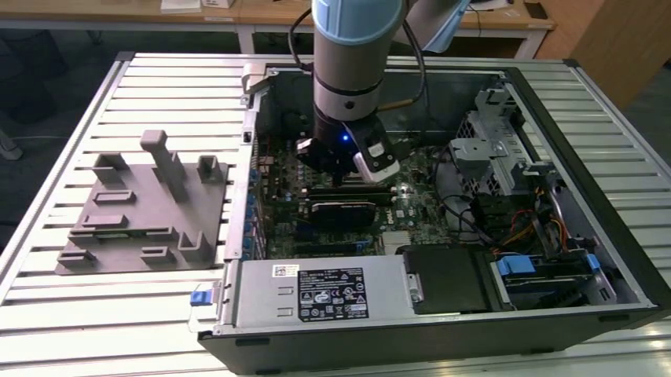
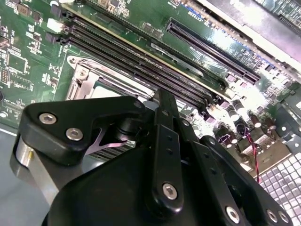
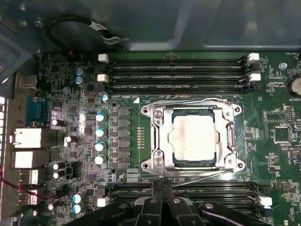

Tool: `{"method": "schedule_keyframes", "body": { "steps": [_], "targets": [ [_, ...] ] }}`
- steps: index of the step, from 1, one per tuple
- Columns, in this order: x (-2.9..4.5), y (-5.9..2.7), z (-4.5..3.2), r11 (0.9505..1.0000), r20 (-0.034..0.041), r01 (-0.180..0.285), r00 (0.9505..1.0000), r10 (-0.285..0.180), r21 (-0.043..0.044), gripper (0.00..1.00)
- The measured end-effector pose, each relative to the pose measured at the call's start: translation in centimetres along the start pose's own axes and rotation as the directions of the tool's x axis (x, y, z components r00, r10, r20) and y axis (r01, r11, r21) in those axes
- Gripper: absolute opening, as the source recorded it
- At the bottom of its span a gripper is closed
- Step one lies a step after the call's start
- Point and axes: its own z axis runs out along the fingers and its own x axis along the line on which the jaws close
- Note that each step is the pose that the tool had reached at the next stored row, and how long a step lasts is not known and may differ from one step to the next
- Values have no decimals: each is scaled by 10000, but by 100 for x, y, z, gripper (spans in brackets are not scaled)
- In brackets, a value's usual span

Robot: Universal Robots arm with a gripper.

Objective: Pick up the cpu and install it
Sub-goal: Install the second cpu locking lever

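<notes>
the gripper (image 3: 162,197) is hovering over the motherboard (image 3: 70,155) inside the case (image 1: 587,110), its fingers closed together and holding nothing, while the cpu (image 3: 195,137) is sitting in its socket (image 3: 155,141).

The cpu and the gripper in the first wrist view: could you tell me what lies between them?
The socket frame's metal edge and a bare strip of green board separate the cpu from the gripper.

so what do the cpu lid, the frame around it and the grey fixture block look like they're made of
The cpu top looks like bare metal, pale silver with a dull, slightly smudged sheen. The frame around it seems to be bright plated steel, judging by its shiny highlights and screw heads. The grey fixture block looks like matte plastic, uniformly grey with no glint, though that is less certain.
</notes>
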Motion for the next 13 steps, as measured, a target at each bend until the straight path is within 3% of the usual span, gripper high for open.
{"method": "schedule_keyframes", "body": {
  "steps": [8,13],
  "targets": [
    [15,-90,22,9977,-18,-3,10000,2,-683,11],
    [31,-154,41,9950,-28,-6,10000,3,-998,11]
  ]
}}
